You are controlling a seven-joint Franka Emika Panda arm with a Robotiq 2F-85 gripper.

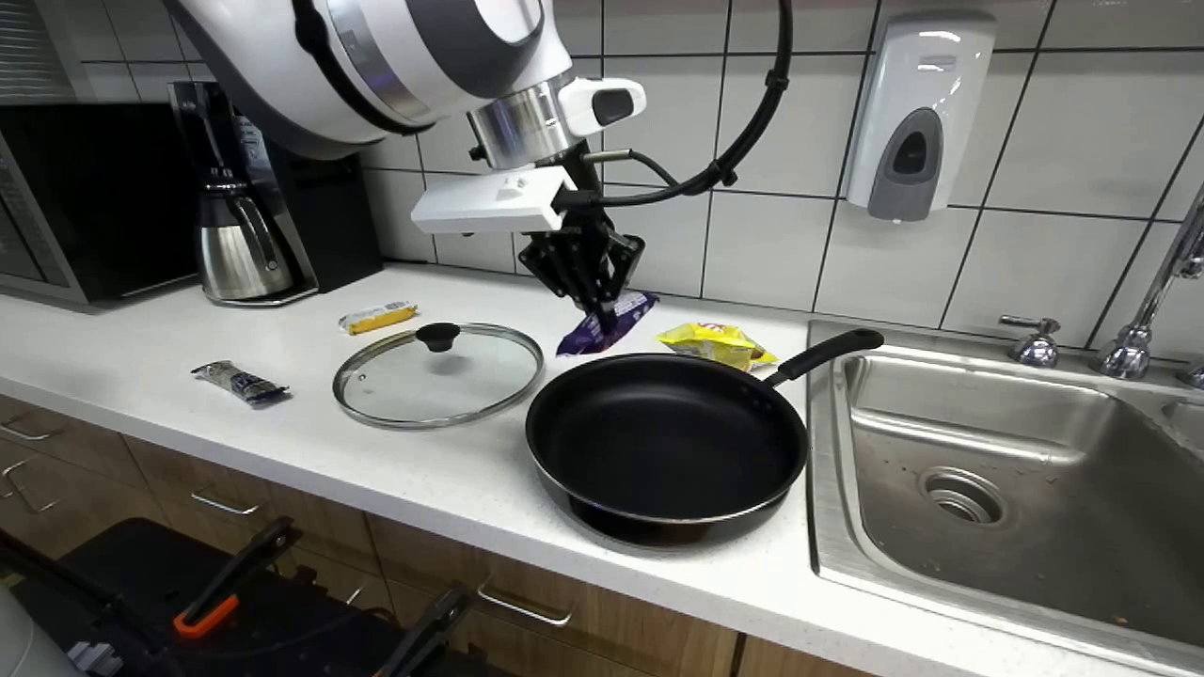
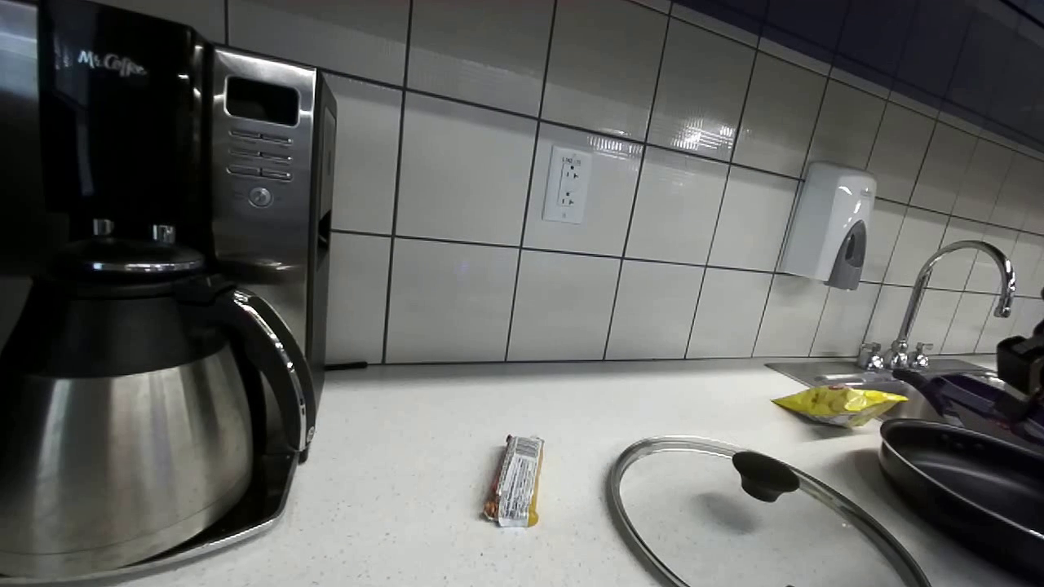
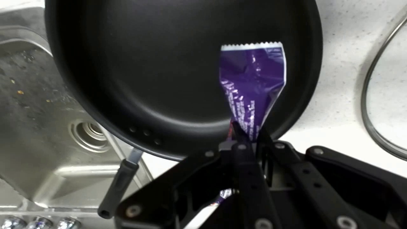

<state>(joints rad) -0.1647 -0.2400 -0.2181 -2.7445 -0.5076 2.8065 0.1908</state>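
My gripper (image 3: 249, 133) is shut on the middle of a purple packet (image 3: 252, 73), pinching it narrow; its flat serrated end spreads out beyond the fingertips. In the wrist view the packet overlaps the inside of a black frying pan (image 3: 165, 63). An exterior view has the gripper (image 1: 604, 310) and purple packet (image 1: 632, 308) held up at the pan's far rim; the exact height is hard to tell. Nothing lies inside the pan (image 1: 668, 442). Behind it a yellow packet (image 1: 715, 343) rests on the counter. Elsewhere the gripper (image 2: 1026, 363) shows only partly, at the picture's right edge.
A glass lid (image 1: 437, 385) with a black knob lies beside the pan. Beyond it are a yellow-wrapped bar (image 1: 378, 317) and a dark silvery bar (image 1: 240, 383). The pan handle (image 1: 828, 353) reaches over the steel sink's (image 1: 969, 414) edge. A coffee maker (image 2: 269, 163) stands by the tiled wall.
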